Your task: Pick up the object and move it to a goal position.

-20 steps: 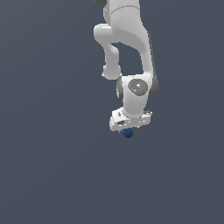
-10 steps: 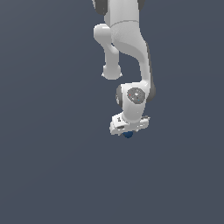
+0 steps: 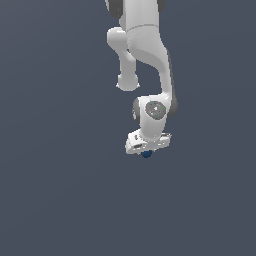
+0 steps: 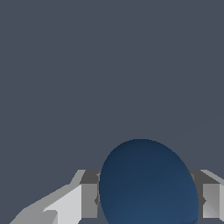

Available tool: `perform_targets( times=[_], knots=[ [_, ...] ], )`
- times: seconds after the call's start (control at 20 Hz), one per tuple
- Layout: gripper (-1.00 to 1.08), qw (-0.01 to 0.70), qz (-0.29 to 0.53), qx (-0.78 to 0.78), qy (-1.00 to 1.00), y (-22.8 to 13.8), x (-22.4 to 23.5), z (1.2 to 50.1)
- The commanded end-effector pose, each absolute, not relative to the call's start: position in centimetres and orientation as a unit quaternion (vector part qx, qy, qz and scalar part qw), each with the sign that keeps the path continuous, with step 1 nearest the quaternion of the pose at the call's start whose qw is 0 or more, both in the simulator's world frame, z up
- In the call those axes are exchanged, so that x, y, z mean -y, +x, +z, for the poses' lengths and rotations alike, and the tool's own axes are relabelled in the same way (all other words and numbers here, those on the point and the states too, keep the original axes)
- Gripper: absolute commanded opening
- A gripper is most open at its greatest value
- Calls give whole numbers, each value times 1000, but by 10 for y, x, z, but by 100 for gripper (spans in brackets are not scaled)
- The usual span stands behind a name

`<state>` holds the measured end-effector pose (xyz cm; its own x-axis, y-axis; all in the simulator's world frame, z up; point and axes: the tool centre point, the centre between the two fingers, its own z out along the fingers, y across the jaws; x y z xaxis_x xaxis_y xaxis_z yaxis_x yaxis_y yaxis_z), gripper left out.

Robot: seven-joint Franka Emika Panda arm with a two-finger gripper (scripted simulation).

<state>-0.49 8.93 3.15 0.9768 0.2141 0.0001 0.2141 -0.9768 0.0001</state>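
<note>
Dark blue ball [image 4: 148, 183], smooth, rigid-looking, likely light and slippery | clamped between claw [image 3: 146, 152] fingers [image 4: 89, 200] at 3 and 9 o'clock | best held across widest middle, squarely centred.

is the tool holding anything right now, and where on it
Yes: the tool grips the dark blue ball between its two fingers, pressed on opposite sides.
</note>
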Motion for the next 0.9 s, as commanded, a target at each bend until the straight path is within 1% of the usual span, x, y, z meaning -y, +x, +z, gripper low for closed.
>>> perform_targets(
  times=[0.0, 0.4, 0.6, 0.85],
  knots=[
    [-100, 0, 0, -108, 994, -5, -89, 31],
    [-100, 0, 0, -108, 994, -3, -86, 44],
    [-100, 0, 0, -108, 994, 0, -80, 66],
    [-100, 0, 0, -108, 994, 7, -69, 107]
  ],
)
